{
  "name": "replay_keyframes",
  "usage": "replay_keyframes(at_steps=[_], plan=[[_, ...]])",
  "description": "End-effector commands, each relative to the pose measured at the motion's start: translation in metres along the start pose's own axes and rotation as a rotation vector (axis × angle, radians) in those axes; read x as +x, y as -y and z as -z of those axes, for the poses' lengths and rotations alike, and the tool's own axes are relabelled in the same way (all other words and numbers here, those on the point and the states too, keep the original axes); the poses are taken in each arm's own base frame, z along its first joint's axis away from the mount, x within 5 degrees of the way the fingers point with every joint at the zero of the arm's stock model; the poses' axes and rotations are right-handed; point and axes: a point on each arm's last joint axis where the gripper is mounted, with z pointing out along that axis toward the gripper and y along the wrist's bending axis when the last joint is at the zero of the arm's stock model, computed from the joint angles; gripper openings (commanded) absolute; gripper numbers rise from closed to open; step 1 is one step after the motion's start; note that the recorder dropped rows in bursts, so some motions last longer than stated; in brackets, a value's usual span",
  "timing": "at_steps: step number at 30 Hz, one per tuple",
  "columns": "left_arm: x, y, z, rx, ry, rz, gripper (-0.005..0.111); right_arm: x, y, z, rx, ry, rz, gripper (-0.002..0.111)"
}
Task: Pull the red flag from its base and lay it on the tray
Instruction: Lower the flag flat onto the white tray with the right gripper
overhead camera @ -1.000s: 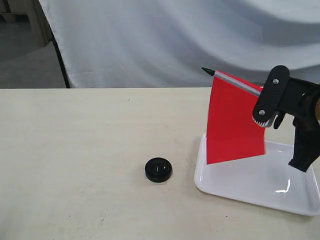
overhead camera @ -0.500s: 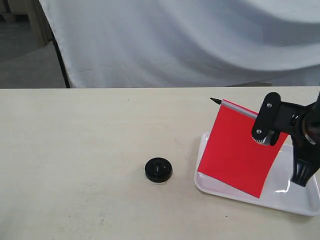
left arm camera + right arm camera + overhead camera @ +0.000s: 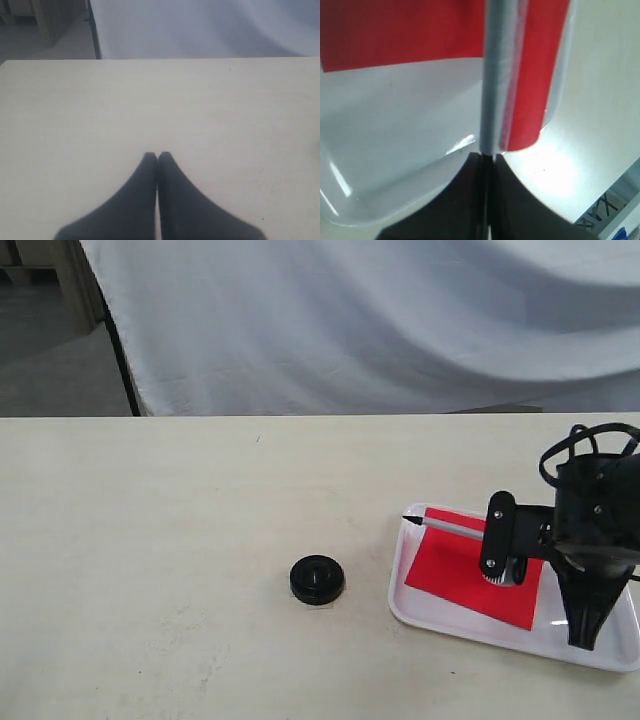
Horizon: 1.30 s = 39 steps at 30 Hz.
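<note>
The red flag (image 3: 462, 575) lies low over the white tray (image 3: 420, 613) at the right, its cloth spread on the tray floor and its black tip (image 3: 410, 520) at the tray's far left corner. My right gripper (image 3: 503, 558) is shut on the silver pole (image 3: 494, 100), seen up close with red cloth (image 3: 535, 75) beside it. The black base (image 3: 317, 579) sits alone on the table left of the tray. My left gripper (image 3: 157, 156) is shut on nothing above bare tabletop, outside the exterior view.
A white cloth backdrop (image 3: 350, 320) hangs behind the table's far edge. The beige tabletop (image 3: 150, 540) stretches left of the base.
The right gripper has come down with the flag, swinging the pole from raised and tilted to nearly level. The cloth went from hanging above the tray to lying on it.
</note>
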Motion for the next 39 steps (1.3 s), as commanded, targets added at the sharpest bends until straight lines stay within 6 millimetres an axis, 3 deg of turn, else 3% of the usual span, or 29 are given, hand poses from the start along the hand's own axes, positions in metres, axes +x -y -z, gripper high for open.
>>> replay_keyframes(at_steps=[1,5,7,11,13,15,26,27,30,31,36,39], plan=[[0.000,0.000,0.000,0.003,0.004,-0.005,0.000,-0.002,0.000,-0.010,0.028,-0.007,-0.025,-0.001],[0.000,0.000,0.000,0.003,0.004,-0.005,0.000,-0.005,0.001,-0.014,0.063,-0.004,-0.083,0.008],[0.000,0.000,0.000,0.003,0.004,-0.005,0.000,-0.005,0.000,-0.016,0.067,-0.005,-0.084,0.021],[0.000,0.000,0.000,0.003,0.004,-0.005,0.000,-0.006,-0.001,-0.018,0.064,-0.007,-0.090,0.057],[0.000,0.000,0.000,0.003,0.004,-0.005,0.000,-0.006,-0.001,-0.018,0.062,-0.007,-0.104,0.070],[0.000,0.000,0.000,0.003,0.004,-0.005,0.000,-0.006,-0.002,-0.018,0.054,-0.008,-0.115,0.074],[0.000,0.000,0.000,0.003,0.004,-0.005,0.000,-0.030,-0.017,0.001,0.077,0.030,-0.039,0.063],[0.000,0.000,0.000,0.003,0.004,-0.005,0.000,-0.032,-0.018,0.003,0.081,0.033,-0.031,0.055],[0.000,0.000,0.000,0.003,0.004,-0.005,0.000,-0.039,-0.022,0.013,0.107,0.048,-0.001,0.010],[0.000,0.000,0.000,0.003,0.004,-0.005,0.000,-0.042,-0.023,0.020,0.112,0.080,-0.015,0.001],[0.000,0.000,0.000,0.003,0.004,-0.005,0.000,-0.056,-0.015,0.050,0.023,0.297,-0.194,-0.001],[0.000,0.000,0.000,0.003,0.004,-0.005,0.000,-0.055,-0.007,0.058,-0.038,0.375,-0.323,-0.001]])
